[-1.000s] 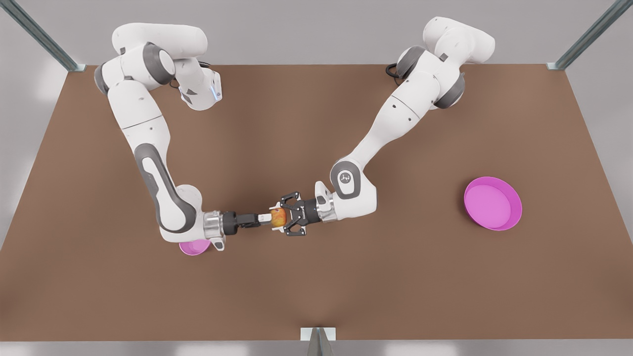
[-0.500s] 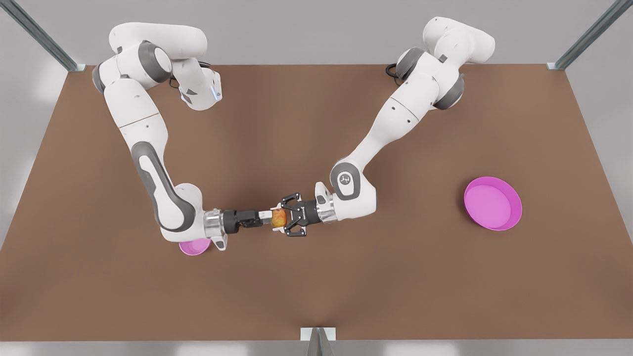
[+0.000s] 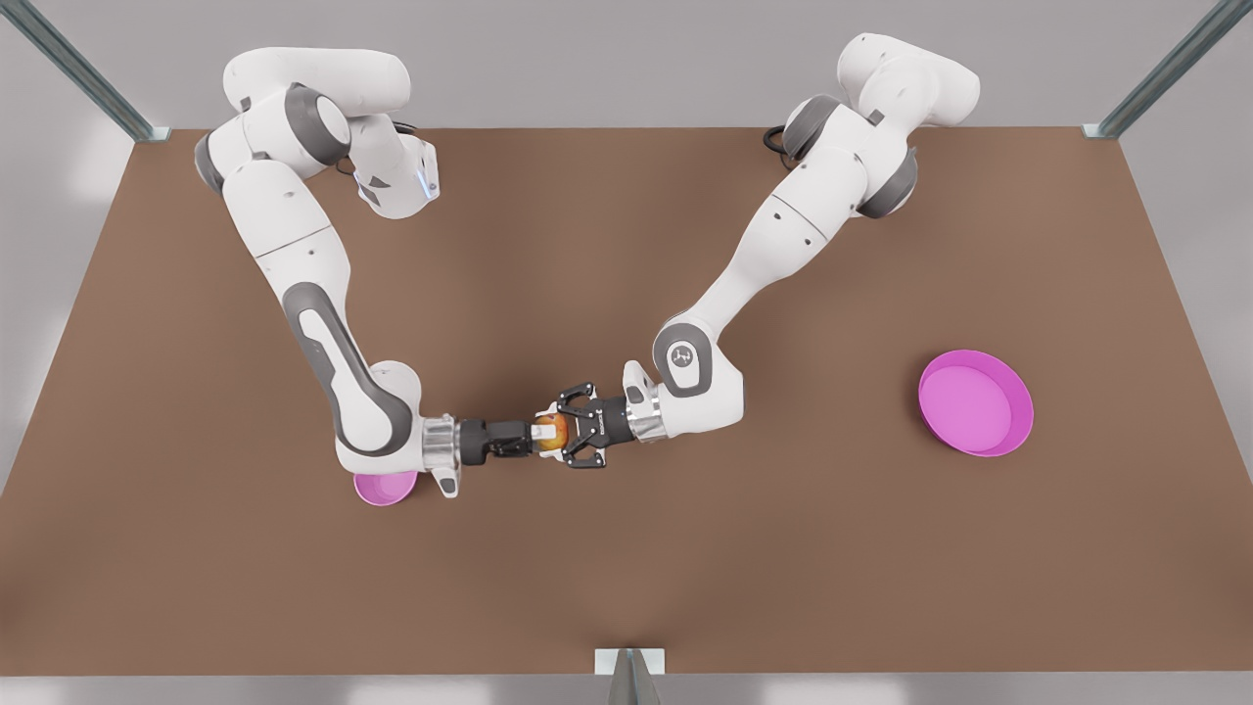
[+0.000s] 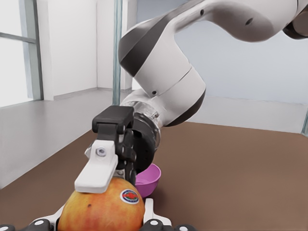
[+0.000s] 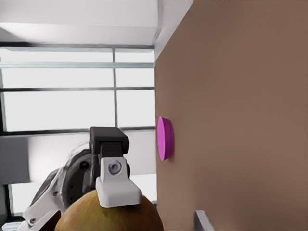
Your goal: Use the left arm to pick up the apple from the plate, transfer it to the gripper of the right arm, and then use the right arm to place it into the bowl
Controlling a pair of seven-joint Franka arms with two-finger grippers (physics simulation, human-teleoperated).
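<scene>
Red-orange apple held between two claws, mid-worktop

Brown worktop [image 3: 626, 587] carries two arms, one apple, one plate, one bowl.

Apple [image 3: 551, 434]: small, round, red-orange with a yellowish flush. Left wrist view shows a speckled skin and a small round sticker on the apple [image 4: 102, 211]; in the right wrist view it reads as a dull orange-brown dome [image 5: 109, 214]. It hangs above the worktop a little left of frame centre in the front view, clear of both dishes.

Left claw [image 3: 576, 438]: wide black linkage, on the arm coming in from the upper right of the front view. Its splayed fingers are clamped around the apple from the right side.

Right claw [image 3: 533, 435]: slim, black, behind a shiny silver cuff, on the arm from the upper left. It meets the apple from the left. One white fingertip pad [image 4: 97, 169] lies on the apple's skin in the left wrist view; a pad of the left claw [image 5: 117, 187] shows in the right wrist view. Whether this claw has closed on the fruit, I cannot tell.

Plate [image 3: 975, 402]: wide, shallow, magenta, far right of the front view, well apart from the claws.

Bowl [image 3: 384, 487]: small, deep, pink, partly under the right arm's wrist at lower left; also seen behind the right claw [image 4: 148, 179].
</scene>
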